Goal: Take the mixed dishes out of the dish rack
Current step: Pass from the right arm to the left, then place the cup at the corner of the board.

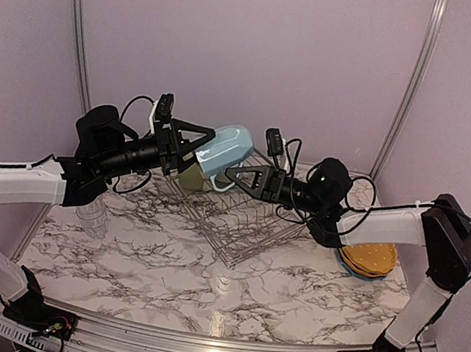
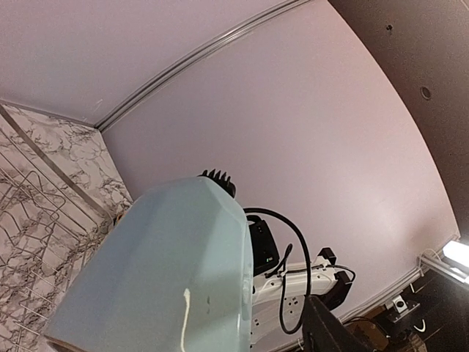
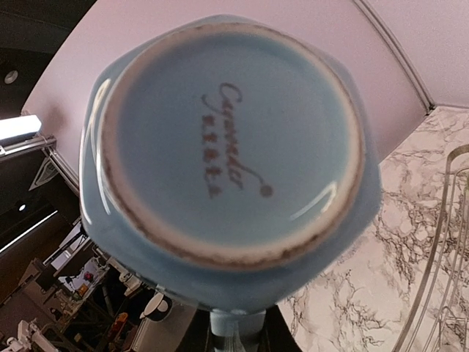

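Observation:
A light blue mug (image 1: pixel 228 149) hangs on its side in the air above the dish rack (image 1: pixel 246 225), a silver wire basket. My right gripper (image 1: pixel 235 174) is shut on the mug's handle (image 3: pixel 238 331), and the mug's base (image 3: pixel 231 139) fills the right wrist view. My left gripper (image 1: pixel 210 150) reaches in from the left and stands open around the mug's body (image 2: pixel 161 279). One left finger (image 2: pixel 330 330) shows a little apart from the mug's side; the other is hidden. A pale green cup (image 1: pixel 190 174) sits just under the left gripper at the rack's left corner.
A clear glass (image 1: pixel 94 216) stands on the marble table at the left. A yellow-orange plate (image 1: pixel 369 257) lies on a blue plate at the right, beside the right arm. Rack wires (image 2: pixel 29 220) show below the left wrist.

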Tool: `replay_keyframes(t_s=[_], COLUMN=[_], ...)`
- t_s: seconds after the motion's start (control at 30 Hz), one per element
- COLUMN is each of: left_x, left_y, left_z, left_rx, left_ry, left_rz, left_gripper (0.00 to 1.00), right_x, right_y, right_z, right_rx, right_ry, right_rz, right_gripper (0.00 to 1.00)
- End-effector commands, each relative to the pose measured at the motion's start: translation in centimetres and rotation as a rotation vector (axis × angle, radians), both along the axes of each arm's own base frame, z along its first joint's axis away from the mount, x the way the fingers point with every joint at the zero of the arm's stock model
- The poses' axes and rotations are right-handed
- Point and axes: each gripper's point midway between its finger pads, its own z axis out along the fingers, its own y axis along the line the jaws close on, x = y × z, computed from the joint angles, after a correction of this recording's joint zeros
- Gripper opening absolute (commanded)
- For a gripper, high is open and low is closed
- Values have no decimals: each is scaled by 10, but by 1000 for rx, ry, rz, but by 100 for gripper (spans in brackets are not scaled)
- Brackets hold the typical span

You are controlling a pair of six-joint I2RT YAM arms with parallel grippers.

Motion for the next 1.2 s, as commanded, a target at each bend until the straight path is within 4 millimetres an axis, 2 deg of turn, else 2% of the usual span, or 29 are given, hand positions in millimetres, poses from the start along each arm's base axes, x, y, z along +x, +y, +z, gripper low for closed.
replay_keyframes(t_s=[0.0, 0.07, 0.27, 0.4, 0.43, 0.6, 0.77, 0.87, 0.97, 1.17], left_x=[-2, -3, -5, -5, -5, 0, 4, 9, 13, 18], left_y=[2, 4, 5, 5, 5, 5, 19, 35, 51, 87], left_z=[13, 14, 10, 8, 6, -2, -6, -12, -19, -53], left_rx=[-56, -77, -125, -128, -121, -31, 106, 205, 316, 612], left_ry=[-20, -13, 31, 43, 46, 60, 27, 31, 31, 72], left_rz=[2, -1, -20, -20, -18, 10, 97, 187, 265, 391], left_gripper=[52, 45, 16, 2, 0, 0, 0, 0, 0, 0], right_x=[-4, -5, -8, -9, -9, -4, 15, 24, 30, 40], right_y=[0, 1, 7, 8, 9, 8, 1, -4, -10, -20], right_z=[35, 35, 32, 30, 29, 19, -3, -15, -24, -36], right_rx=[88, 93, 84, 83, 82, 56, 0, -12, -17, -32], right_ry=[-110, -108, -104, -95, -91, -70, 6, 48, 71, 111], right_rz=[-8, -1, 14, 21, 22, -7, -82, -97, -112, -141], right_gripper=[0, 0, 0, 0, 5, 36, 77, 84, 86, 86])
